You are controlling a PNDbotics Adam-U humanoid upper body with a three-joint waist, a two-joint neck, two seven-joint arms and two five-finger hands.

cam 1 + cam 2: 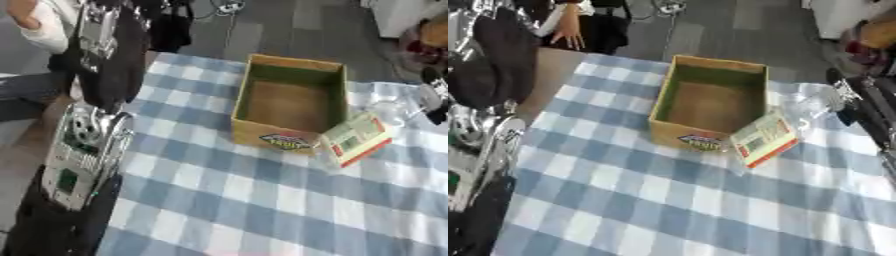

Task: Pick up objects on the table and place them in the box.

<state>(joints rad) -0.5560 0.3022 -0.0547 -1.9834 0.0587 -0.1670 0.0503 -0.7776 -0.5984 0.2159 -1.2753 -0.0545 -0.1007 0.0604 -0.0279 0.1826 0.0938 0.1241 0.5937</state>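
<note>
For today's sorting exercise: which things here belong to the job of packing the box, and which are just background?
Part of the job:
- cardboard box, open, nothing visible inside
- clear plastic bottle with white and red label, held in the right hand by the box's right front corner
- right hand, near the table's right edge

Just lying about:
- checked tablecloth
- clutter on the floor, upper right

My right hand (868, 107) is cut by the view's right edge; fingers too blurred to read. Just left of it, the clear bottle (811, 107) is smeared. Left arm (83, 145) shows, its hand cut by the top edge. Print on the bottle (765, 138) and the box (664, 131) label is illegible.
</note>
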